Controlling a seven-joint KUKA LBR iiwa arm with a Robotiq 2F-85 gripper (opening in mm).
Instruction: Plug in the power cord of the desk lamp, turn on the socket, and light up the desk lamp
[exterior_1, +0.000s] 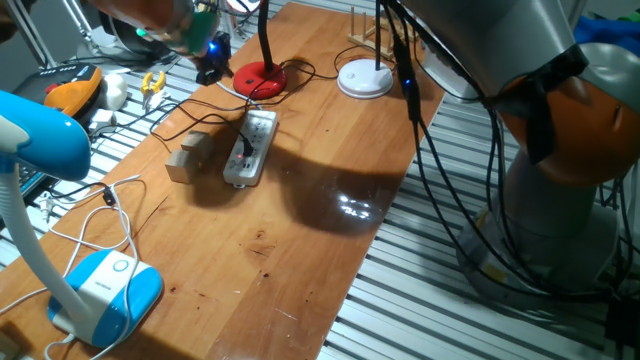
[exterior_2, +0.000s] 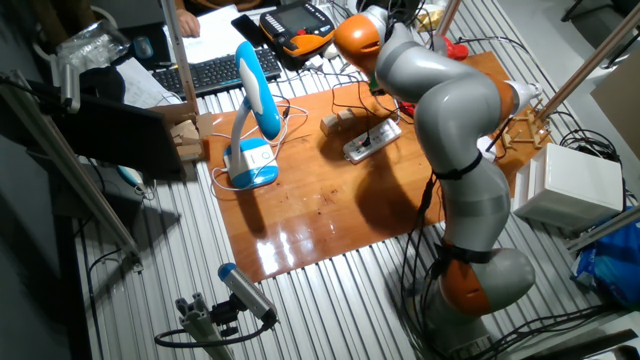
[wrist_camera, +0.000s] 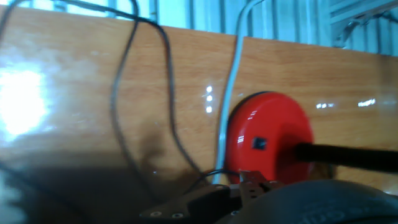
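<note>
The desk lamp's round red base stands at the table's far edge with its black stem rising from it. In the hand view the base fills the lower right, with a small dark button on it. The thin black power cord loops across the wood toward the white socket strip; a black plug sits in the strip. My gripper hovers just left of the red base. Its jaws are blurred but nearly shut.
Two small wooden blocks lie left of the strip. A lamp with a white disc base stands right of the red one. A large blue-and-white lamp with a white cable stands at the front left. Tools lie beyond the table's left edge.
</note>
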